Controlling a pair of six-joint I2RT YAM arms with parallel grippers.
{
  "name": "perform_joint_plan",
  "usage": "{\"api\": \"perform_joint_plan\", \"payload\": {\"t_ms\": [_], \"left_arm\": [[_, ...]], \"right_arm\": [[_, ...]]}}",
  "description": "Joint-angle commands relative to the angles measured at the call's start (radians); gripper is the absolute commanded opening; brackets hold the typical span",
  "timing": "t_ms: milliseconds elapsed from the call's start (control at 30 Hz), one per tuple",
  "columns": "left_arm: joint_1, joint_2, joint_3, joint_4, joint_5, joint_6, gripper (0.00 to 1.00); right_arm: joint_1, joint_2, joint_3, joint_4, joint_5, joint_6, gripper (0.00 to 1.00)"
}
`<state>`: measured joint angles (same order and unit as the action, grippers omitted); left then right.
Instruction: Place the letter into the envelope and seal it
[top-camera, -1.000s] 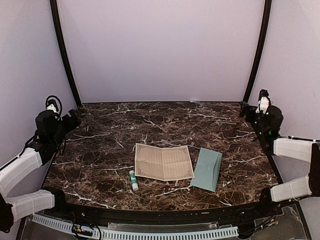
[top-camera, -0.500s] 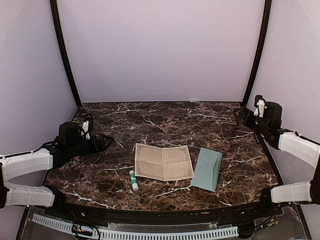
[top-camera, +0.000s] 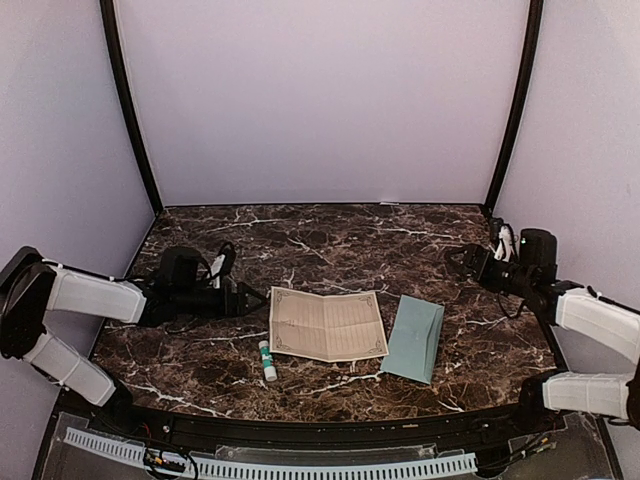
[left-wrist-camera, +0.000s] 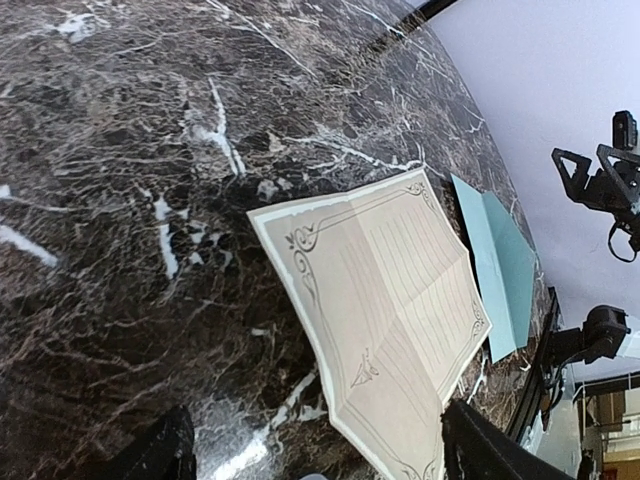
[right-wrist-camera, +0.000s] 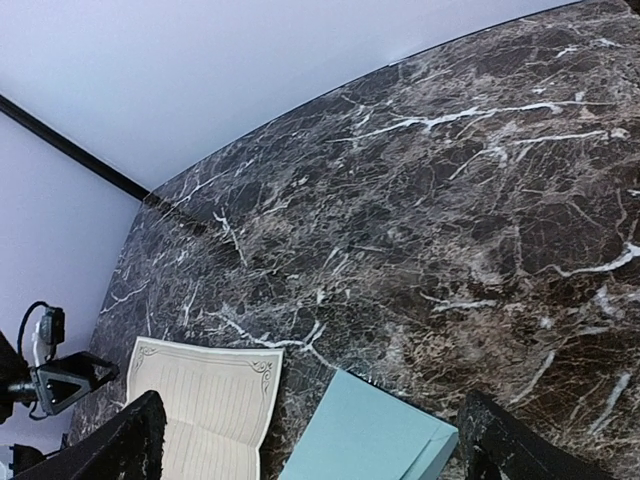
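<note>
Moved since a second ago: both arms, nothing else.

1. Left end effector (top-camera: 252, 297). It has swung down from the 9 o'clock wall and now lies low over the desk (top-camera: 330, 235), pointing toward 3 o'clock. Its tips are just beside the letter's left edge, apart from it. In my left wrist view the fingers are spread wide with nothing between them.

2. Right end effector (top-camera: 458, 262). It has dropped and reached inward from the 3 o'clock wall. It hovers at about 1 o'clock of the envelope, near but apart, with fingers spread fully and holding nothing.

3. Letter (top-camera: 328, 324). Cream sheet with a printed border, unfolded, its creases slightly raised, at the desk's centre. Unmoved.

4. Envelope (top-camera: 414, 337). Pale teal, flat, slightly tilted, just beside the letter at its 3 o'clock. I cannot tell whether the edges touch or how the flap stands. Unmoved.

5. Glue stick (top-camera: 267, 361). White with a green label band, lying at the letter's 7 o'clock. Unmoved.

Status, my judgement: this is approach only, and no step of the task is done yet. The left arm looks lined up on the letter's near edge. The open sheet is wider than the envelope, so it probably needs refolding before it goes in.
</note>
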<state>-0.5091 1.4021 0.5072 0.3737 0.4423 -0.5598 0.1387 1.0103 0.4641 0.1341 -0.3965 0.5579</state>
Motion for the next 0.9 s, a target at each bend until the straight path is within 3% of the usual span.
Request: {"api": "perform_joint_plan", "payload": {"t_ms": [0, 267, 533, 767, 867], "left_arm": [[-0.029, 0.083, 0.078, 0.080, 0.062, 0.021, 0.84], [-0.052, 0.264, 0.188, 0.095, 0.074, 0.031, 0.80], [-0.075, 0.397, 0.291, 0.100, 0.114, 0.036, 0.71], [-0.104, 0.468, 0.376, 0.087, 0.121, 0.044, 0.48], [-0.113, 0.475, 0.386, 0.099, 0.125, 0.055, 0.24]], "right_arm": [[0.032, -0.050, -0.036, 0.036, -0.041, 0.020, 0.98], [0.065, -0.148, -0.093, 0.033, -0.063, 0.052, 0.98], [0.085, -0.213, -0.123, 0.012, -0.070, 0.063, 0.99], [0.092, -0.236, -0.148, 0.026, -0.089, 0.082, 0.99], [0.093, -0.245, -0.160, 0.047, -0.119, 0.091, 0.99]]}}
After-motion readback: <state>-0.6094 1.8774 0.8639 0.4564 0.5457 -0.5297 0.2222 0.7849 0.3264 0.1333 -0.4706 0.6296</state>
